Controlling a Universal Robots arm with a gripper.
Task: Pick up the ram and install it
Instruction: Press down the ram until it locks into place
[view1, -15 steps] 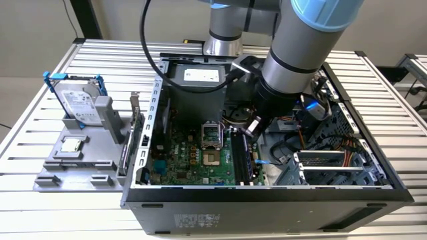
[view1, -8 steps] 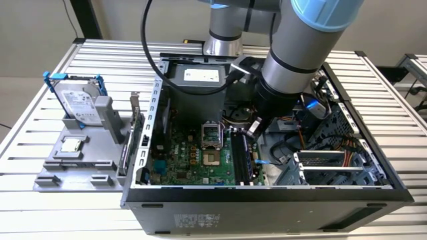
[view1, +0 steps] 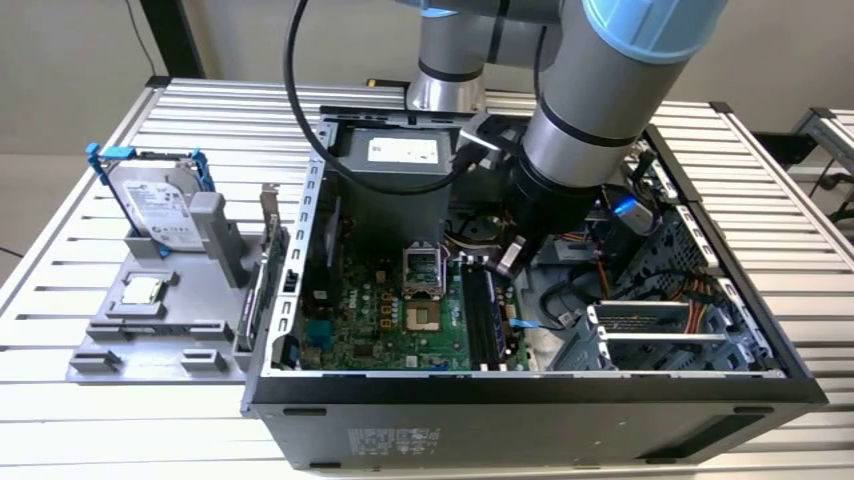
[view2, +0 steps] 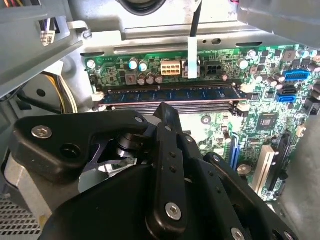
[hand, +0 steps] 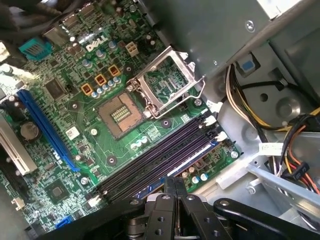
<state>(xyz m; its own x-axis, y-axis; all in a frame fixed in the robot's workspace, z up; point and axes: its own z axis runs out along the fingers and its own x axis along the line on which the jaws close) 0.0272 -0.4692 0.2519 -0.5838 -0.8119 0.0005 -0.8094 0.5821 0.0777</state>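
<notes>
Gripper: closest to my wrist cameras, the black gripper (hand: 171, 192) has its two fingers pressed flat together with nothing between them; in the second wrist view the fingers (view2: 167, 150) read as one closed blade.
Gripper position: I see it hanging just above the memory slots (hand: 155, 160), inside the open computer case (view1: 534, 390).
Ram: the ram (view2: 167, 93) sits upright in a slot on the motherboard (hand: 75, 100), its dark green edge running between the white end clips; in the exterior view it is the dark stick (view1: 483, 318) just below the arm's tip.
Neighbouring slots: I make out further dark slots lying beside the seated stick, nearer the processor socket (hand: 120, 114).
Socket: its metal latch frame (hand: 167, 80) stands tipped open.
Outside the case: a grey holder (view1: 160, 320) on the slatted table (view1: 80, 270) carries the hard drive (view1: 158, 205) in its blue frame and a small square processor chip (view1: 143, 290).
</notes>
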